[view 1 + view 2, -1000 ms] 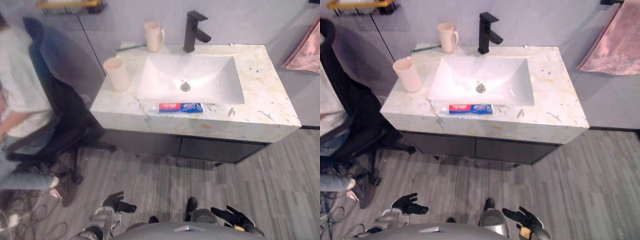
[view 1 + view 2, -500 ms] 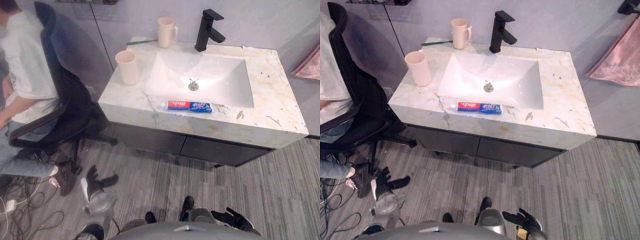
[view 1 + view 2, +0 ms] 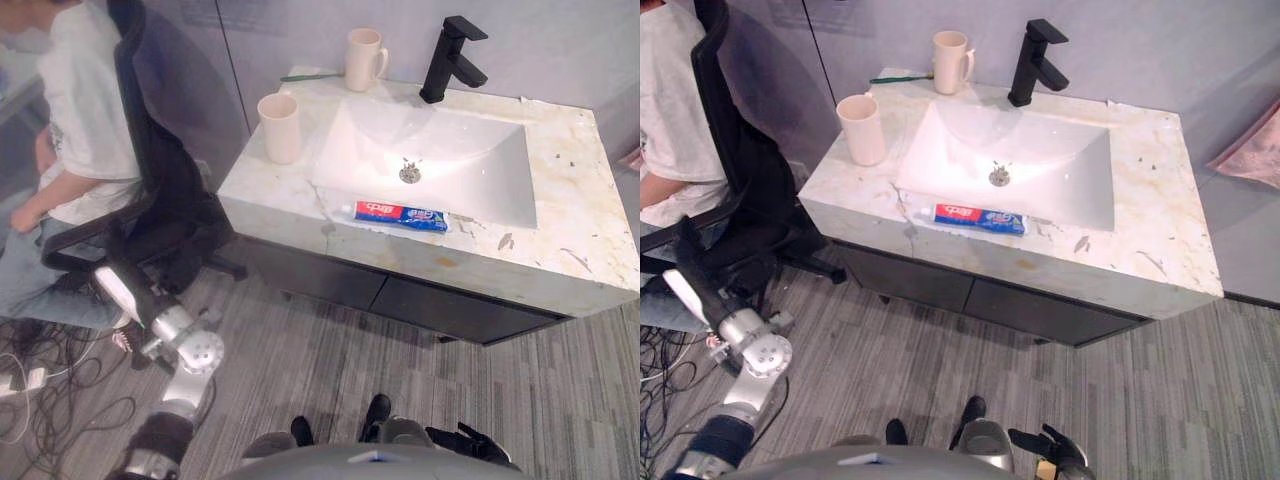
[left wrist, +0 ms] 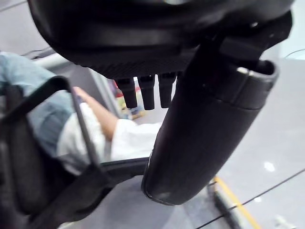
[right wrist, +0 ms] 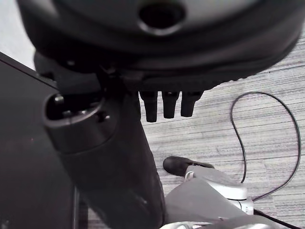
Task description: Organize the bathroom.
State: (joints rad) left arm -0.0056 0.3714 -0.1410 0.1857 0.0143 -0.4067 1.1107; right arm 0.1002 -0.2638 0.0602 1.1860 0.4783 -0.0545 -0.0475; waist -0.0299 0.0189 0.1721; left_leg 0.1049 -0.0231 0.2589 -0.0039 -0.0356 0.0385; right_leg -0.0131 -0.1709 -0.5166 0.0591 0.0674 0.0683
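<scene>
Where the marble counter (image 3: pixel 560 215) meets its front edge, a toothpaste tube (image 3: pixel 399 214) lies flat, just before the white basin (image 3: pixel 440 160) and parallel to the rim. Basin: sunk in the counter's middle, drain (image 3: pixel 409 173) near its centre. Black tap (image 3: pixel 452 60): upright behind the basin at the wall. Mug (image 3: pixel 364 59): cream, handled, at the counter's back left, beside the tap. Toothbrush (image 3: pixel 312 76): green, lying on the back left corner, just left of the mug. Cup (image 3: pixel 280 128): cream, handle turned to the back, upright on the counter's left side, apart from the basin. Dark cabinet (image 3: pixel 400 297) beneath the counter, doors closed. Pink towel (image 3: pixel 1248 155) hangs on the wall at right. Left hand (image 4: pixel 190 119): raised low at left beside a black chair (image 3: pixel 165 200), fingers straight and relaxed, holding nothing. Right hand (image 3: pixel 1052 446): low above the grey plank floor (image 3: pixel 560 400), fingers extended, empty. A person (image 3: pixel 75 130) in a pale shirt sits in the chair.
</scene>
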